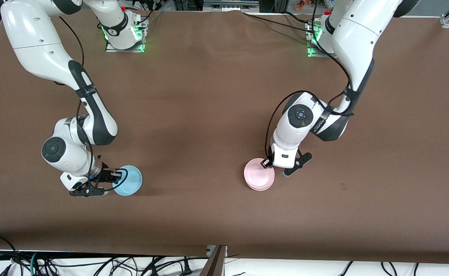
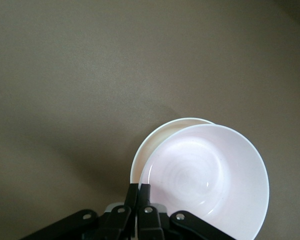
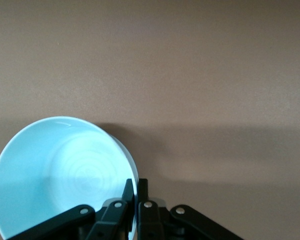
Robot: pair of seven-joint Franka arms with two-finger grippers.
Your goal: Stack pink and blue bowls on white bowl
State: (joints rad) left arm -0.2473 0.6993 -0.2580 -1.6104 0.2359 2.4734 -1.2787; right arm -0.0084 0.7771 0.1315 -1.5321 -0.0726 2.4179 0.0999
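Note:
The pale pink bowl (image 1: 259,174) is held above the white bowl (image 1: 261,188), near the middle of the table; only a thin edge of the white bowl shows under it. In the left wrist view the pink bowl (image 2: 205,180) is shifted off the white bowl's rim (image 2: 142,150). My left gripper (image 1: 267,163) (image 2: 139,192) is shut on the pink bowl's rim. The sky blue bowl (image 1: 128,181) (image 3: 60,175) is low over the table toward the right arm's end. My right gripper (image 1: 115,175) (image 3: 137,192) is shut on its rim.
The brown table cloth (image 1: 209,115) is bare between the two bowls. A small dark spot (image 1: 342,186) lies near the pink bowl, toward the left arm's end. Cables hang below the table's front edge (image 1: 224,255).

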